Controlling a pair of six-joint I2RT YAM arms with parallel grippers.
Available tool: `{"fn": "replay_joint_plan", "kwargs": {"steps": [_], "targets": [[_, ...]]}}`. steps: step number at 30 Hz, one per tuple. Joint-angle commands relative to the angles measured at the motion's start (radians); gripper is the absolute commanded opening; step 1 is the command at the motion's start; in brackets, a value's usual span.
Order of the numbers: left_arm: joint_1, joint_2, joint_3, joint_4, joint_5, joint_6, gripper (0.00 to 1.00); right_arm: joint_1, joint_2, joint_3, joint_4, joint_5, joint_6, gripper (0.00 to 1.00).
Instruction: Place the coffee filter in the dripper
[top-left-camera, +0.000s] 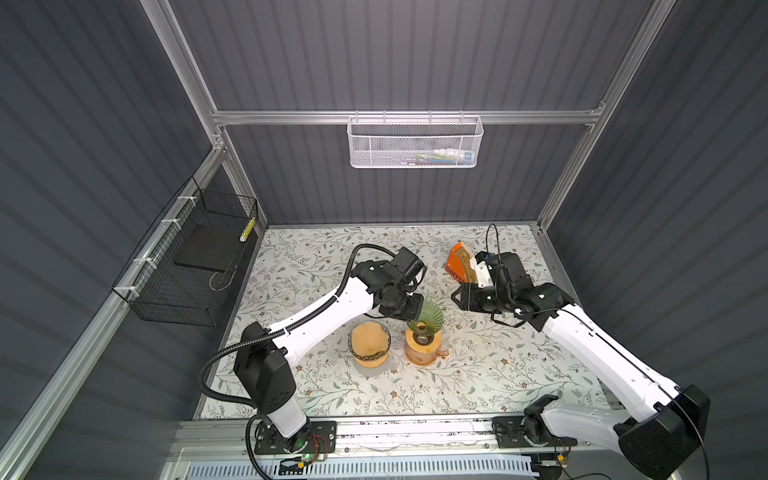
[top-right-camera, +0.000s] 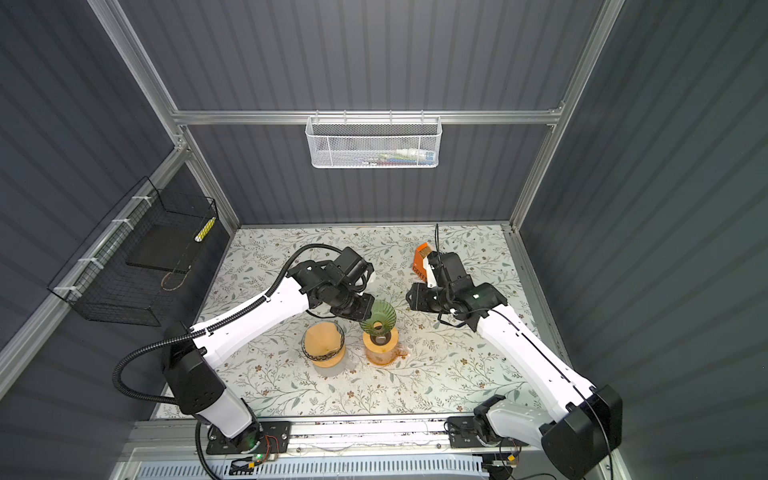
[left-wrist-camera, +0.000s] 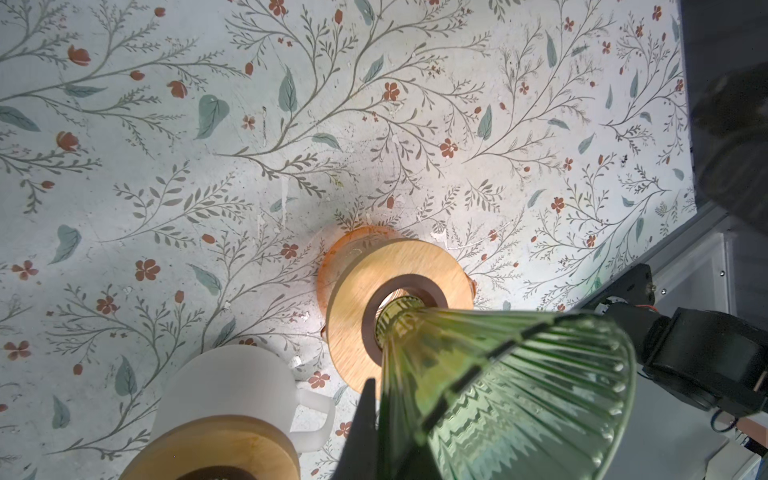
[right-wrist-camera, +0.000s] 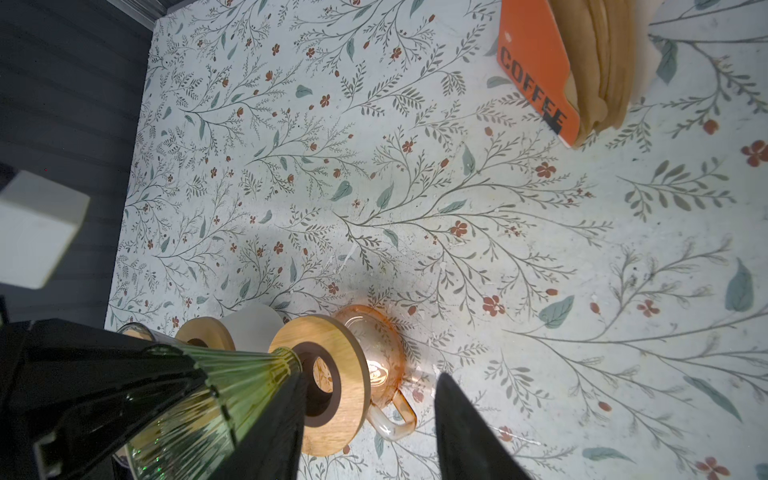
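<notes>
- Right wrist view: your right gripper (right-wrist-camera: 370, 380) hangs open, empty; left gripper (top-left-camera: 415, 308) clamps the dripper (top-left-camera: 427, 316).
- Your filters (right-wrist-camera: 598, 62) sit at one o'clock: likely light, floppy; pinch one top edge.

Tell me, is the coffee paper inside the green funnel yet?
Not yet. Done: nothing with a filter. In hand: the left end effector grips the green dripper, tilted, its neck at the wooden ring on the orange mug. Left: the brown filters sit in the orange holder; the open, empty right end effector probably takes one next and drops it in.
</notes>
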Motion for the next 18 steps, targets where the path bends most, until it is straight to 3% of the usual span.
{"fn": "replay_joint_plan", "kwargs": {"steps": [1, 18], "targets": [[-0.012, 0.008, -0.018, 0.009, 0.022, -0.016, 0.0, -0.005, 0.014, -0.011, 0.015, -0.016, 0.01, 0.51], [-0.029, 0.039, -0.063, 0.044, 0.023, -0.024, 0.0, -0.005, 0.02, -0.005, 0.011, -0.031, 0.016, 0.51]]}}
